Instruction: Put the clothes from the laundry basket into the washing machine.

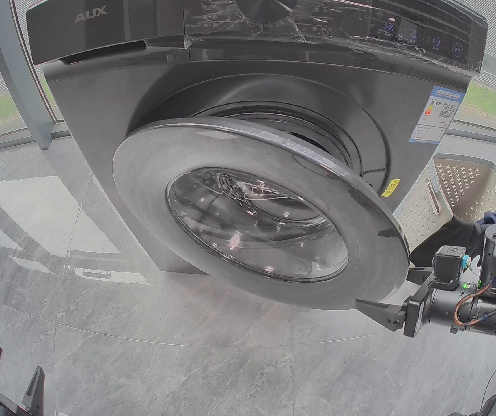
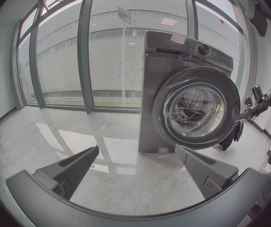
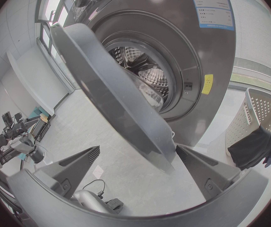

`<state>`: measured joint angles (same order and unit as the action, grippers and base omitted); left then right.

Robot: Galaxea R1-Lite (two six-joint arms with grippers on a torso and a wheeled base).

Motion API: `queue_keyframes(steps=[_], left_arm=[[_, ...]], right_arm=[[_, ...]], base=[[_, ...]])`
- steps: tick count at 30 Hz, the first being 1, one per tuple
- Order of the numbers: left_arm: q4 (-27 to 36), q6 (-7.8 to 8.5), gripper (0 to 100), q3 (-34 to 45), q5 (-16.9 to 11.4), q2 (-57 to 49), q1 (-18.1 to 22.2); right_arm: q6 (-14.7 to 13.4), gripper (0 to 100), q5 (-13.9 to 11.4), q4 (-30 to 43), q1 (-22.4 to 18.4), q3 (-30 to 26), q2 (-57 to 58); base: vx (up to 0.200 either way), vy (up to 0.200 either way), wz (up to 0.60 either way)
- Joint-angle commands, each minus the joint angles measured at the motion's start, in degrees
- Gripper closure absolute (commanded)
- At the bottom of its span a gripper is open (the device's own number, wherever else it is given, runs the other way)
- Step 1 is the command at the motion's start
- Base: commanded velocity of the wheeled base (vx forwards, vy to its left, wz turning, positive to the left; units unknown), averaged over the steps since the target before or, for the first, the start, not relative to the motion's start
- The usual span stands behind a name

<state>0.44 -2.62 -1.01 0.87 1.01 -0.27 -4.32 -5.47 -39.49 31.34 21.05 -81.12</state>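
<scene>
Right gripper [image 3: 136, 149], fingers apart, is being held astride the edge of the door [image 1: 161, 163] at the front of the washing machine [image 1: 115, 105] — unclamped, the edge may slip free and the door swing shut. Clothes [image 1: 461, 235] are hanging over the basket [image 1: 473, 186] beside the machine; left gripper [image 2: 136, 150], also apart, is well before it.

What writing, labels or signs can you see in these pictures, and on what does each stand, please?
Brand logo: three pale capitals on the washing machine, upper front corner.
Blue-edged label, with a code square: on the machine's front; print too small to read.
Yellow sticker: beside the door opening; too blurred to read.
Panel icons: lit symbols, no legible words.
</scene>
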Motion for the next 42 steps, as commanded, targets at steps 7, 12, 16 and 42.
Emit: queue_keyframes(steps=[7, 12, 16, 42], left_arm=[[0.0, -0.02, 0, 0.8, 0.0, -0.8, 0.0], [0.0, -0.02, 0, 0.8, 0.0, -0.8, 0.0], [0.0, -0.02, 0, 0.8, 0.0, -0.8, 0.0], [0.0, -0.02, 0, 0.8, 0.0, -0.8, 0.0]], right_arm=[[-0.2, 0, 0.1, -0.1, 2.3, -2.2, 1.9], [0.0, 0, -0.2, -0.2, -0.3, 0.8, -2.2], [0.0, 0, -0.2, -0.2, 0.6, 1.6, -3.7], [1.5, 0, 0.5, 0.1, -10.2, -7.9, -2.6]], base=[[0.0, 0.0, 0.0], [-0.12, 0.0, 0.0], [-0.15, 0.0, 0.0], [0.0, 0.0, 0.0]])
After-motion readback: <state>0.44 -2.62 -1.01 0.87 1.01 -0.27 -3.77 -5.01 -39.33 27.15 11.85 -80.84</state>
